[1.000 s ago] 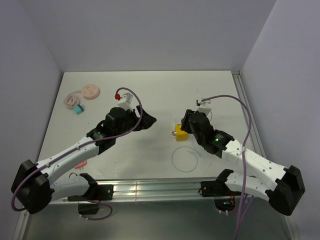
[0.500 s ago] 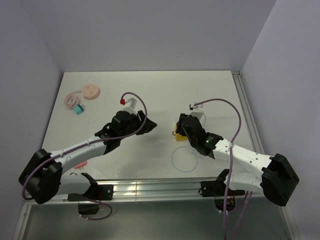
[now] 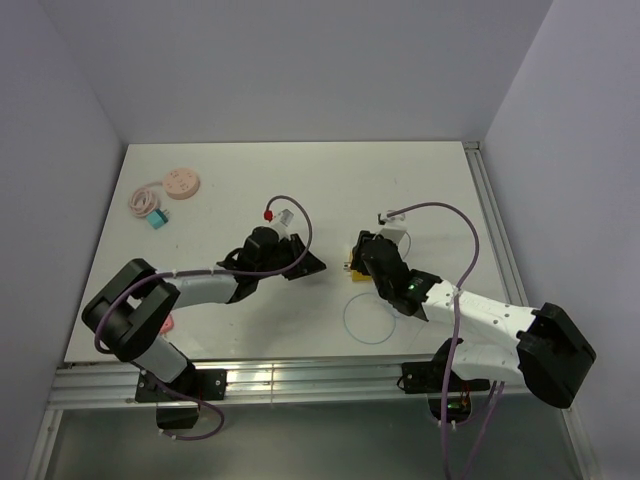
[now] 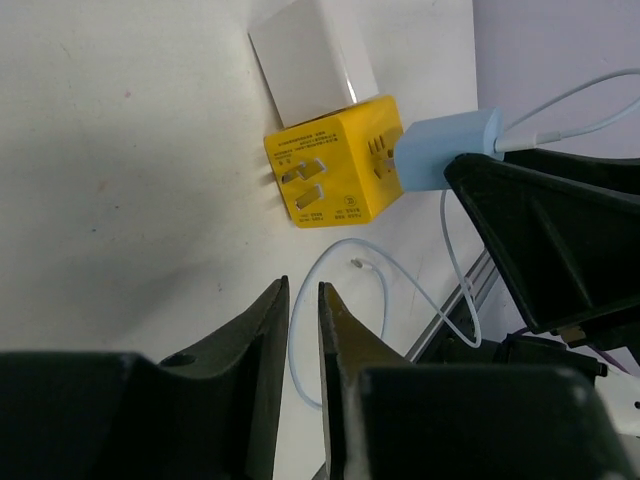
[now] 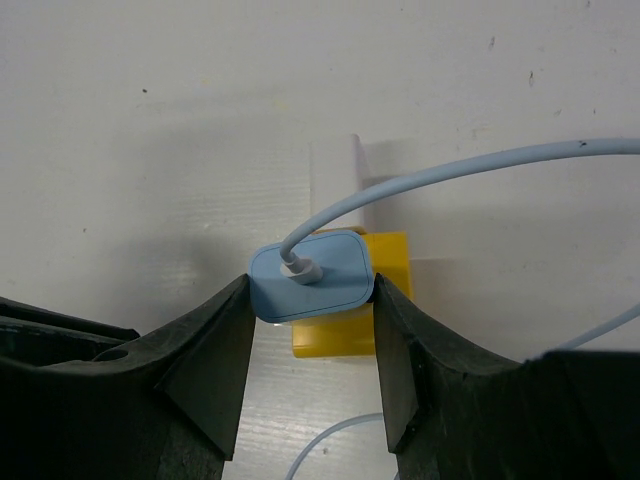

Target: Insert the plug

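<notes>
Currently, the right gripper's [image 5: 312, 290] fingers [image 5: 215, 360] are clamped on either side of the blue plug [image 5: 310, 283], whose pale cable [image 5: 450, 170] arcs away to the upper right of the frame. In the left wrist view, the blue plug butts against the right face of the yellow adapter [image 4: 335, 170], right of centre in the upper part of the frame; whether its prongs are fully seated cannot be told. A white block [image 4: 310, 55] touches the yellow adapter's upper side on the desk [image 4: 120, 150]. The left gripper [image 4: 303, 290], at the bottom of the frame, has its fingers [image 4: 262, 340] drawn almost together with only a thin gap, and they hold nothing, near the yellow adapter but apart from it.
</notes>
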`<act>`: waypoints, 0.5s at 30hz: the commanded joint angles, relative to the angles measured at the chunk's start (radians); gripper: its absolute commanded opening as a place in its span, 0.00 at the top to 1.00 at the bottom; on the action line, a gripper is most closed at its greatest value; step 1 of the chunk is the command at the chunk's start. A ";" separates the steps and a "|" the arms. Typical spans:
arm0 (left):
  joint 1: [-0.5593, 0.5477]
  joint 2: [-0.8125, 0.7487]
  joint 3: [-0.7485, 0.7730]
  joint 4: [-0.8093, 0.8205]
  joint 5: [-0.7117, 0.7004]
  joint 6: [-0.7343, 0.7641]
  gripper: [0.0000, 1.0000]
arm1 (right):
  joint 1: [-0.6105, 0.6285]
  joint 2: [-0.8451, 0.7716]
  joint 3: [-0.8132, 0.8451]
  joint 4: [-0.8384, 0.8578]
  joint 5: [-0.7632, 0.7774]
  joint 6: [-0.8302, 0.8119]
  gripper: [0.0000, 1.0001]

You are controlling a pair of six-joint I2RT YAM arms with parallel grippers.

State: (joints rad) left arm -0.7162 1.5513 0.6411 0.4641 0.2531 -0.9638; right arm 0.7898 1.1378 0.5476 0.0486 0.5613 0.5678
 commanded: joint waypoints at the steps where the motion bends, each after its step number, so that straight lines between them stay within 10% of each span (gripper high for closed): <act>1: -0.009 0.027 0.025 0.097 0.054 -0.021 0.76 | 0.011 0.011 -0.009 0.076 0.058 0.003 1.00; 15: -0.028 0.093 0.051 0.133 0.081 -0.035 0.78 | 0.022 0.068 -0.008 0.060 0.123 0.001 1.00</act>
State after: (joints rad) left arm -0.7334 1.6341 0.6529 0.5358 0.3099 -0.9905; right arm 0.8009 1.1900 0.5472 0.0887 0.6209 0.5640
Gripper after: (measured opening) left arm 0.226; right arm 0.543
